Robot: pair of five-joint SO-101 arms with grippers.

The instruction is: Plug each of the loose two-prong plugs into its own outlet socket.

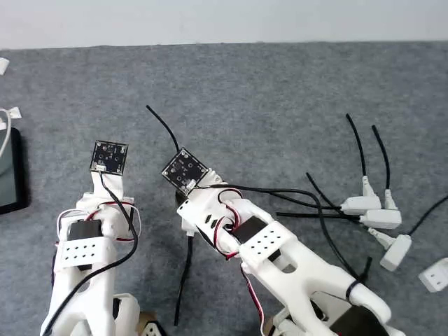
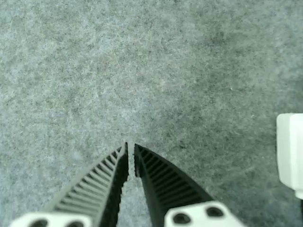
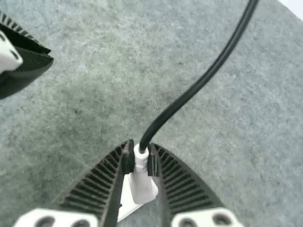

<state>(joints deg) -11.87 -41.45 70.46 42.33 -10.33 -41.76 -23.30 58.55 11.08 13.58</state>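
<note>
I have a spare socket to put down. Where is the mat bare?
Bare: the far strip of mat, past every cord's end. Crowded: the right side, where plugs seated in sockets and black cords lie close together, and around the right end effector holding a plug.

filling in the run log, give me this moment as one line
left fingers: shut, empty, over grey mat | right fingers: shut on plug, cord attached

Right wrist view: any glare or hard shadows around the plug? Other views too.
Right wrist view: flat, even light, no glare on the white plug, only a faint shadow beside its black cable. High view: soft-edged shadows on the grey mat. Left wrist view: evenly lit mat, no glare.
</note>
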